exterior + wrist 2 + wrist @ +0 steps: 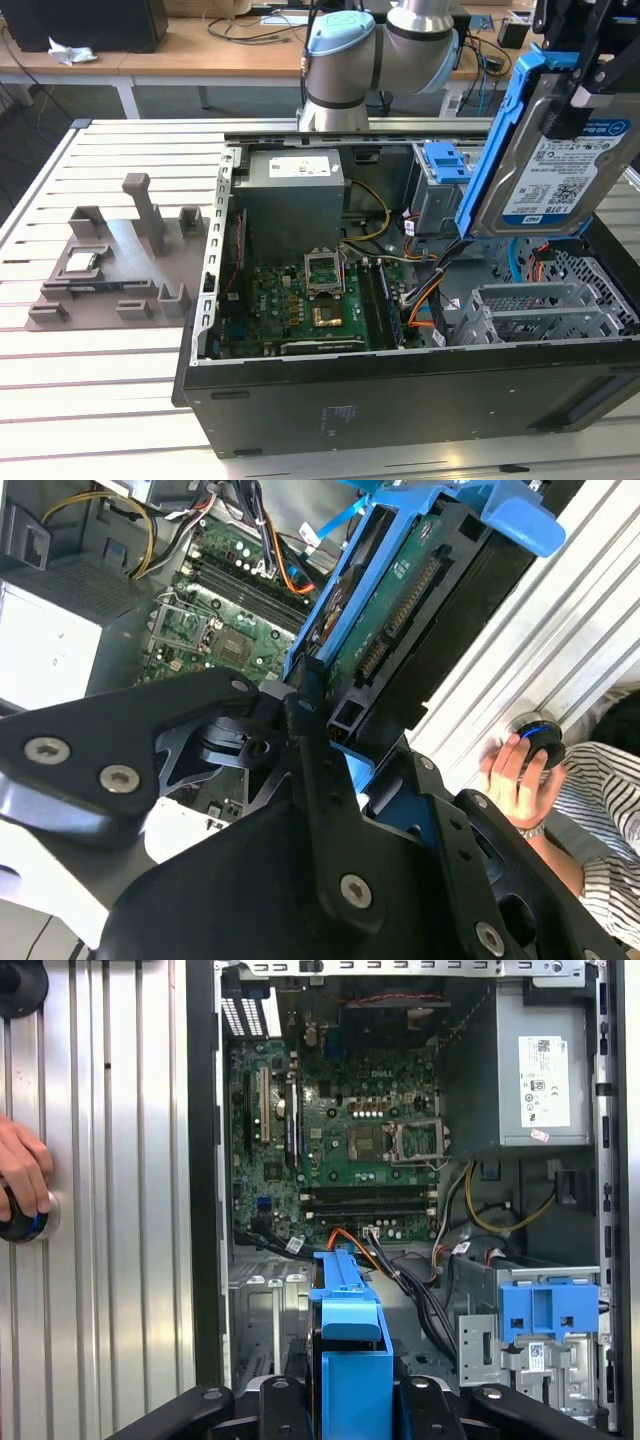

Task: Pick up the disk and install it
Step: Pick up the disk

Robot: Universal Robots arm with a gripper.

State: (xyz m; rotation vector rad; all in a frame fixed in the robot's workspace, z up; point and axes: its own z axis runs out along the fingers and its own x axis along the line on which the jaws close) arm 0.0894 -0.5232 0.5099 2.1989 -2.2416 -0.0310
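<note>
Gripping the disk (555, 170), the gripper (350, 1405) hangs over the open computer case (400, 400). Its black fingers (283, 1400) are closed on the two sides of the disk's blue frame, with the drive clamped between them.

In the exterior view the disk stands on edge and slightly tilted. Its white label with the blue band faces the camera, and it sits high at the exterior view's right end of the case. It is above the grey metal drive cage (540, 310). It looks clear of the case, but the lower edge is hard to judge from this angle.

A blue bracket (545, 1310) with no drive sits in the bay beside the cage. Inside the case are the green motherboard (300, 300) and the grey power supply (290, 190), with orange and yellow cables between them and the bays.

The case lies on its side on a slatted metal table (100, 400). A grey fixture plate (110, 260) lies on the table right beside the case, toward the exterior view's left. It carries a small square chip (80, 263).

In both wrist views a person's hand (22, 1175) rests on a round black knob (540, 742) on the table beside the case. A striped sleeve (600, 800) shows in the second wrist view.
</note>
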